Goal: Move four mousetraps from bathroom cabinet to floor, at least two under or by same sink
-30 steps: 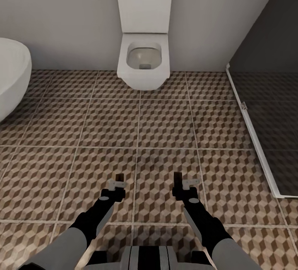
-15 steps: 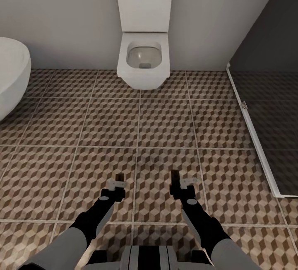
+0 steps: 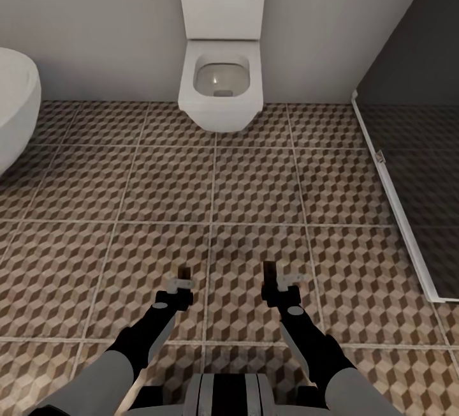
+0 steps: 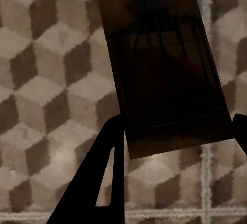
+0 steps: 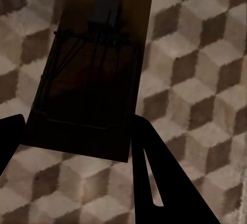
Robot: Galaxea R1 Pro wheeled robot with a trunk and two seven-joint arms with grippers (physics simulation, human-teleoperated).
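**Q:** Head view — what do I have in front of me?

**A:** Floor (image 3: pixel 255 186) in cube-pattern tiles runs from my base to the back wall (image 3: pixel 102 20). A white toilet (image 3: pixel 220 84) hangs on that wall straight ahead; a tub (image 3: pixel 16 110) rim shows at the left edge, and a dark shower panel (image 3: pixel 414 116) with a white frame stands at the right. My left gripper (image 3: pixel 184 277) and right gripper (image 3: pixel 270 274) are held low over the tiles, side by side and apart from each other. Each carries a dark flat piece pointing forward.

**Q:** Left wrist view?

**A:** A mousetrap (image 4: pixel 164 64) lies between the two black fingers (image 4: pixel 100 177), its board in shadow, black wire across it. I read the left claw as clamped on the trap's near end. Tiles show beyond it; the trap is held above them, not resting on them.

**Q:** Right wrist view?

**A:** A second trap (image 5: pixel 92 74), board dark, wire frame and a small plate near its far end. My right fingers (image 5: pixel 154 177) grip its near edge from both sides, so this claw is likewise closed on a trap. Tiles lie beyond.
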